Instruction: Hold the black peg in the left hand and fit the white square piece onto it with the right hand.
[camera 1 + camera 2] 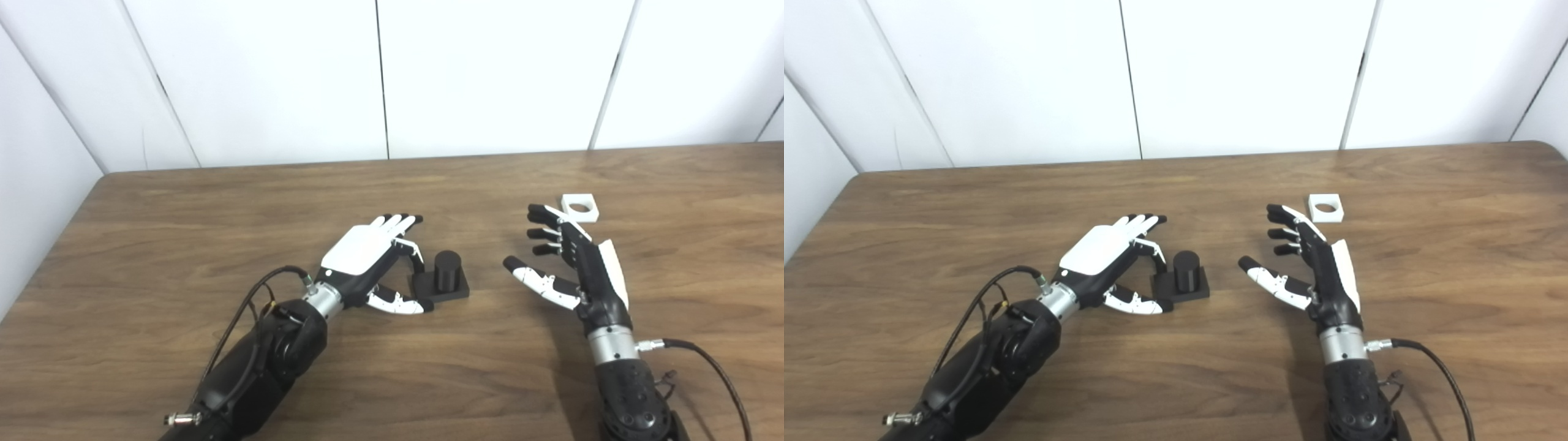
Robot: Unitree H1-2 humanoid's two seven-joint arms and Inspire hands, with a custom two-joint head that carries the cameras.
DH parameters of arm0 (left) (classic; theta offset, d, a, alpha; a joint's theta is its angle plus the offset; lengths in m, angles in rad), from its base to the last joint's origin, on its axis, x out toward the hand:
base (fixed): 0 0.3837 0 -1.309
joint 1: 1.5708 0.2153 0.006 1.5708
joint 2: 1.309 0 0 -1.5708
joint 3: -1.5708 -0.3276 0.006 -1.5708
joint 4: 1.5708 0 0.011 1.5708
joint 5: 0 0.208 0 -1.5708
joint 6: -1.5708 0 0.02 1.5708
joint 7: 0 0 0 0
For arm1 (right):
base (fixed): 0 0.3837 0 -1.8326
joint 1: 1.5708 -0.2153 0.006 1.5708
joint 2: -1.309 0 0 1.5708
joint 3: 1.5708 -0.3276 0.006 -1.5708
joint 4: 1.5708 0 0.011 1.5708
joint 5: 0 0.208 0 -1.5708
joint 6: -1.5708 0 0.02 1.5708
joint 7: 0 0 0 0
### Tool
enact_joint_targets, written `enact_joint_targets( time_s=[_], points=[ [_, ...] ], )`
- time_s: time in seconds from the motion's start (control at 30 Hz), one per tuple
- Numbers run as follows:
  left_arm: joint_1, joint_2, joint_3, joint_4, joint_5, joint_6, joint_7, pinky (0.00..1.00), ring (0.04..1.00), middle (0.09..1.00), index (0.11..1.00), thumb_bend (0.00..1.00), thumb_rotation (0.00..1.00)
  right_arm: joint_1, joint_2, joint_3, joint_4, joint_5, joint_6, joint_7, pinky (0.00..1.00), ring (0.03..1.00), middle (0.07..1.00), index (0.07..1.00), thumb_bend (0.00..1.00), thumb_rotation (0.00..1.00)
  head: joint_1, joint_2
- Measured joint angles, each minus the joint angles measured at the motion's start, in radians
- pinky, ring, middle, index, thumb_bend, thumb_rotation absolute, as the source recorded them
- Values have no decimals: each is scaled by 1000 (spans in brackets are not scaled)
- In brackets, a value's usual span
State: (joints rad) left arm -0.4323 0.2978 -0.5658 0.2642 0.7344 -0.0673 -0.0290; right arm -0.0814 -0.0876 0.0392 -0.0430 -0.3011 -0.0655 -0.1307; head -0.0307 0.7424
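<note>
The black peg (446,269), a short cylinder on a square black base, stands upright on the wooden table (184,214) near the middle. My left hand (367,257) is open just to its left, fingers stretched over the table and thumb by the base's near left corner; contact is unclear. The white square piece (579,207), with a round hole, lies flat on the table at the right. My right hand (569,263) is open and empty, its fingertips (539,214) just left of and nearer than the white piece, apart from it.
White wall panels (490,73) stand behind the table's far edge. The table's left edge runs diagonally at the left. Black cables (716,367) trail from both wrists near the bottom.
</note>
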Motion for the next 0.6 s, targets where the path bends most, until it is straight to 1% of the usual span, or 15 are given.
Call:
enact_joint_targets(
  time_s=[0.27, 0.37, 0.47, 0.5, 0.57, 0.6],
  points=[
    [7, -6, 11, 0, -4, 0, 2, 1000, 1000, 1000, 684, 908, 445, 0, 0, -1, 0, 0, 0, 0, 651, 734, 803, 802, 583, 278, 0, 2],
    [11, -9, 16, 0, -6, -1, 3, 1000, 1000, 1000, 674, 900, 440, 0, 0, -4, 0, 0, 1, -3, 654, 742, 804, 802, 597, 301, 0, 2],
    [12, -9, 18, 0, -6, -1, 3, 1000, 1000, 1000, 669, 895, 426, 0, 0, -9, -1, -1, 3, -7, 656, 744, 798, 796, 607, 298, -2, -2],
    [12, -9, 18, 0, -6, -1, 3, 1000, 1000, 1000, 670, 898, 425, 0, 0, -12, -1, -1, 3, -9, 663, 750, 800, 790, 608, 323, 0, -3],
    [12, -10, 18, 0, -6, -1, 3, 1000, 1000, 1000, 668, 901, 419, -1, -3, -14, -3, -33, 8, -27, 671, 761, 809, 788, 621, 349, 0, -3],
    [12, -10, 19, 0, -6, -1, 3, 1000, 1000, 1000, 667, 901, 417, -3, -9, -13, -7, -74, 15, -32, 666, 764, 813, 789, 630, 353, -6, -5]
  ],
)
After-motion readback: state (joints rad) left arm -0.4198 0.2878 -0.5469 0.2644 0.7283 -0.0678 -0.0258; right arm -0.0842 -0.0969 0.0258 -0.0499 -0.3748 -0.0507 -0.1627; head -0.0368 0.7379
